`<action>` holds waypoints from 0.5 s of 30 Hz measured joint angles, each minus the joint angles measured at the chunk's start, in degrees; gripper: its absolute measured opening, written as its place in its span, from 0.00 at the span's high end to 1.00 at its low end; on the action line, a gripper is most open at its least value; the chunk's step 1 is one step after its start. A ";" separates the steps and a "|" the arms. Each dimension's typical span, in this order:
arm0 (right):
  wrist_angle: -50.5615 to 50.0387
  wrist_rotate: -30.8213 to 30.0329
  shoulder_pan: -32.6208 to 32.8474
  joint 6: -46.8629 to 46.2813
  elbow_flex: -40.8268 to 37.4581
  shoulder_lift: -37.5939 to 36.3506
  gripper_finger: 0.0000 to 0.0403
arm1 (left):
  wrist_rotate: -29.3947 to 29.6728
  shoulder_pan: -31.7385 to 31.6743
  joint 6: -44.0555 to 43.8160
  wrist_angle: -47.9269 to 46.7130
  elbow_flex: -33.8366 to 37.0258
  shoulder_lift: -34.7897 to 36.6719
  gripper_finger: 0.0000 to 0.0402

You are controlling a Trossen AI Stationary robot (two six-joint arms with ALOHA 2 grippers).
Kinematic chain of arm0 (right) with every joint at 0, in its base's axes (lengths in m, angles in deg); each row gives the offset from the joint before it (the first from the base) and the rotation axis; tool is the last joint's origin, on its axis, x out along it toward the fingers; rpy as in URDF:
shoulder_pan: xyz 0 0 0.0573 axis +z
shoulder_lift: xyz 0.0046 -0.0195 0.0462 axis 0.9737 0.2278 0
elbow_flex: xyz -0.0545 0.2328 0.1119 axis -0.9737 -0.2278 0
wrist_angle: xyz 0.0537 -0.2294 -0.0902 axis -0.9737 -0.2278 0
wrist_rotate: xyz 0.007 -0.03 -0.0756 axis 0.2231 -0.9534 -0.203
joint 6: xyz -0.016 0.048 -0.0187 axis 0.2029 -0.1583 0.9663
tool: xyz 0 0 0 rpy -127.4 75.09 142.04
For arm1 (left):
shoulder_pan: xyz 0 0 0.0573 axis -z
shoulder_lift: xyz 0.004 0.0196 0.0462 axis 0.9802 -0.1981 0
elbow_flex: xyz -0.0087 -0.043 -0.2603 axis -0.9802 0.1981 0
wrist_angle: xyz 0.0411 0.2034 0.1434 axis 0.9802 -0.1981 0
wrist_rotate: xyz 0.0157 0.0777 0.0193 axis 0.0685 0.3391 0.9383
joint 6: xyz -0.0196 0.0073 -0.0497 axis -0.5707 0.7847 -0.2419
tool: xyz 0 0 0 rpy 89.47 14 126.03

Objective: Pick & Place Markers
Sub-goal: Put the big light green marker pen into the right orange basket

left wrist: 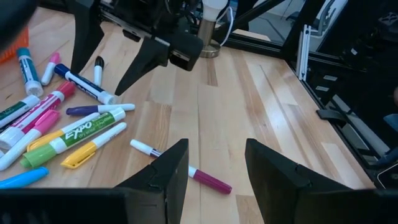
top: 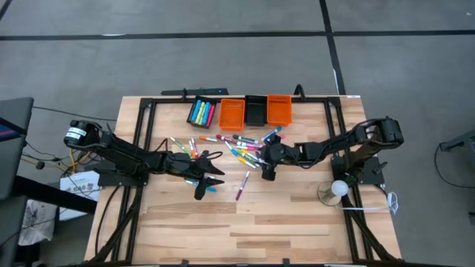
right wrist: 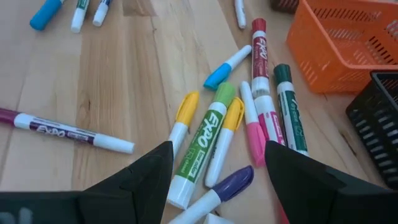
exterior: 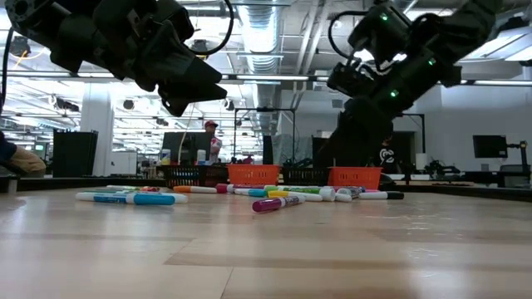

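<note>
Two sets of jaws hang over my bench (top: 185,230), both standing apart and both empty. Most of the markers (top: 241,144) lie scattered across the middle of the bench, just below a row of four bins (top: 239,111); in the overhead view the leftmost bin already holds several.

My right jaws (top: 269,172) sit at the pile's 4 o'clock edge. Looking past them, a green marker (right wrist: 205,140) and a yellow marker (right wrist: 224,144) lie side by side, directly ahead of the gap between my fingers, their long axes running from about 7 to 1 o'clock, nearly along my line of approach. That looks awkward for a pinch; I judge a wrist turn would be needed so the fingers close across a barrel rather than along it.

My left jaws (top: 202,187) hover at the pile's 8 o'clock side. One purple marker (left wrist: 181,166) with a white barrel lies alone just past their tips, its axis running about 10 to 4 o'clock across the gap. In the overhead view this loner (top: 243,185) rests between my two arms, apart from the heap. I judge the left arm better placed for it, and the right for the crowded cluster.
</note>
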 joint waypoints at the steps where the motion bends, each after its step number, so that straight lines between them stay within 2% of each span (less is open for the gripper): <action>1: 0.91 0.02 -0.01 0.52 -0.73 0.00 0.39 | 0.00 0.00 0.00 0.00 0.00 0.00 0.61; 15: 5.85 0.12 -1.53 0.23 -4.22 0.00 0.39 | 0.00 0.00 0.00 0.00 0.00 0.00 0.61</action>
